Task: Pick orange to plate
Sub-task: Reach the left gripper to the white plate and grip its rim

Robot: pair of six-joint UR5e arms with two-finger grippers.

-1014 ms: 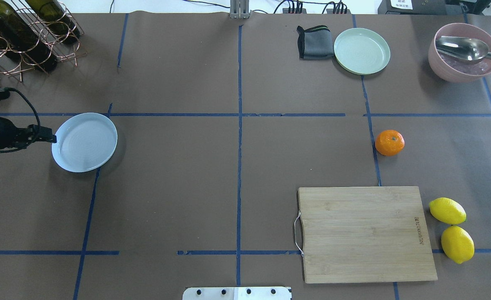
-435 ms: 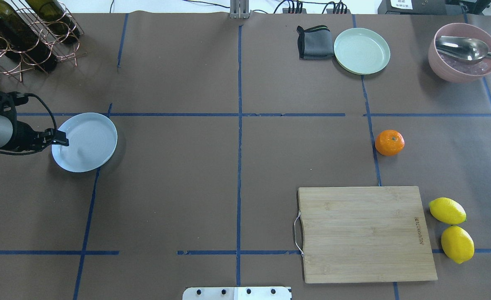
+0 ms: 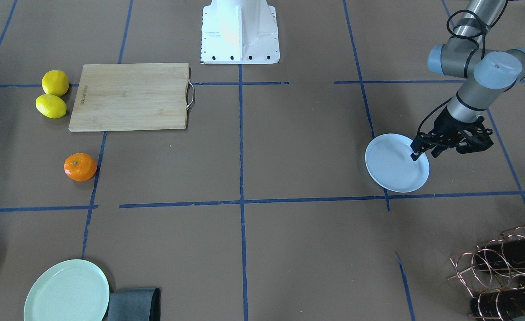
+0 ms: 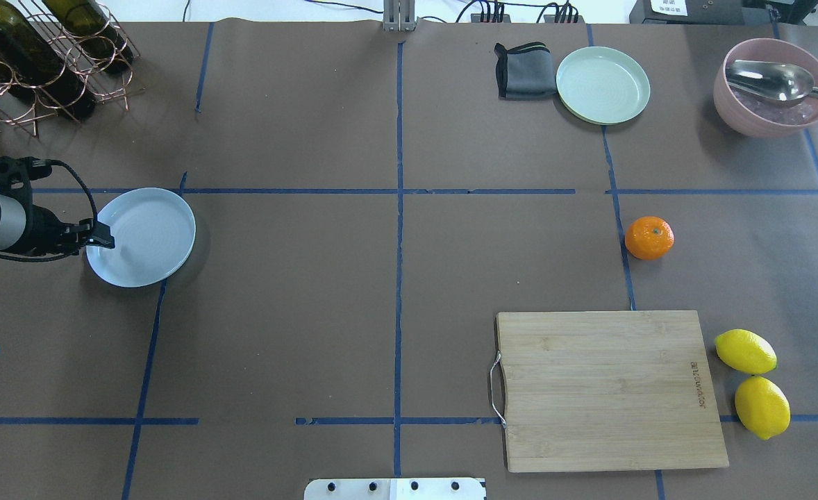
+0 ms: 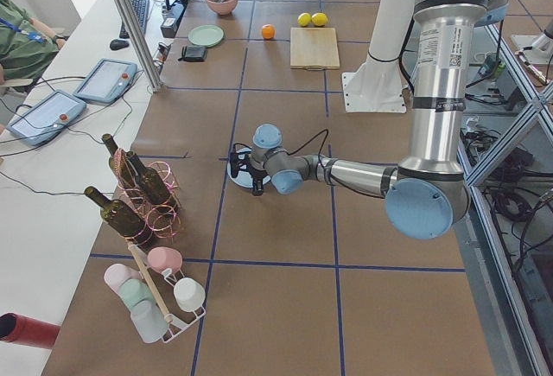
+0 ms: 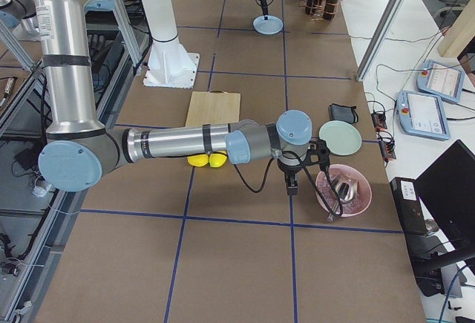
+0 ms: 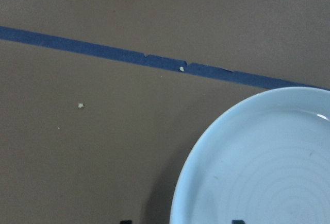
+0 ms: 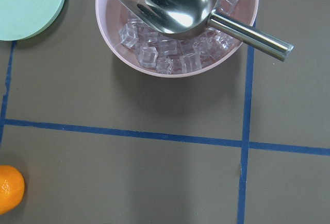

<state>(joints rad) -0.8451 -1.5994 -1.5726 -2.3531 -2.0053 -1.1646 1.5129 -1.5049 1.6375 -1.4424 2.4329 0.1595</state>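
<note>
Overhead exterior view: the orange (image 4: 649, 237), likely firm, light and roll-prone (pinch its widest middle), lies well apart from the left gripper (image 4: 105, 240), jaws parted.

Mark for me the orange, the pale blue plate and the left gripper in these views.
orange (image 4: 649, 237), overhead view, middle of the fruit's top.
plate (image 4: 148, 239), overhead view, bare centre of the dish.
left gripper (image 4: 105, 236), overhead view, midway between its fingertips, at the plate's edge.
</note>
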